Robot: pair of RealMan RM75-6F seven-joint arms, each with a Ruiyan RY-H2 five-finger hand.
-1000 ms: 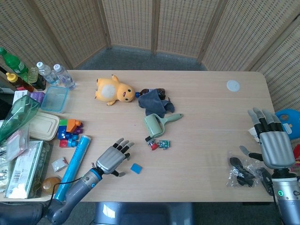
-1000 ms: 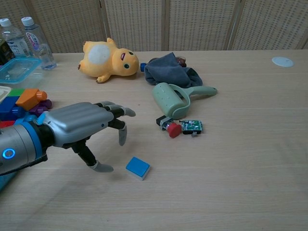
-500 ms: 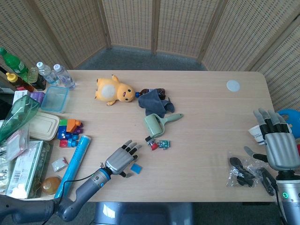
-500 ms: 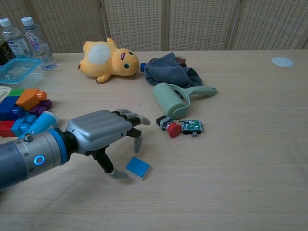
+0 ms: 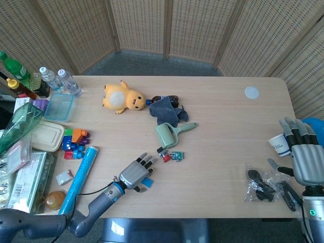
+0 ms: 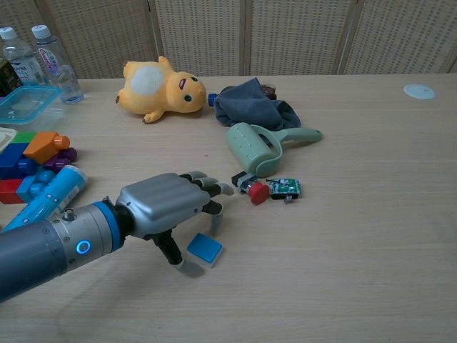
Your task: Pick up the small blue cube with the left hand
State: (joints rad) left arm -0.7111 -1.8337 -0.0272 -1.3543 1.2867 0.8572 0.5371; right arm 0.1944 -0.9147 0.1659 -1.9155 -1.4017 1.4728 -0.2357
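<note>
The small blue cube point(image 6: 205, 249) lies flat on the table near its front edge; in the head view the cube point(image 5: 147, 181) peeks out from under my fingers. My left hand point(image 6: 168, 208) hovers over it with fingers spread and curved down, the thumb tip just short of the cube's left side and the other fingers point(image 6: 214, 209) just above its far edge. Nothing is lifted. The left hand point(image 5: 135, 173) reaches in from the front left. My right hand point(image 5: 305, 155) hangs open beyond the table's right edge, holding nothing.
A green lint roller point(image 6: 255, 147), a small red-capped part point(image 6: 257, 192) and a circuit chip point(image 6: 285, 188) lie just beyond the cube. A yellow plush point(image 6: 160, 88), grey cloth point(image 6: 253, 104), toy blocks point(image 5: 75, 143), blue tube point(image 5: 80, 175) and black bag point(image 5: 262, 184) surround the area.
My left hand has moved right and down until it covers the blue cube, thumb now near its side. My right hand has drifted further off the table's right edge.
</note>
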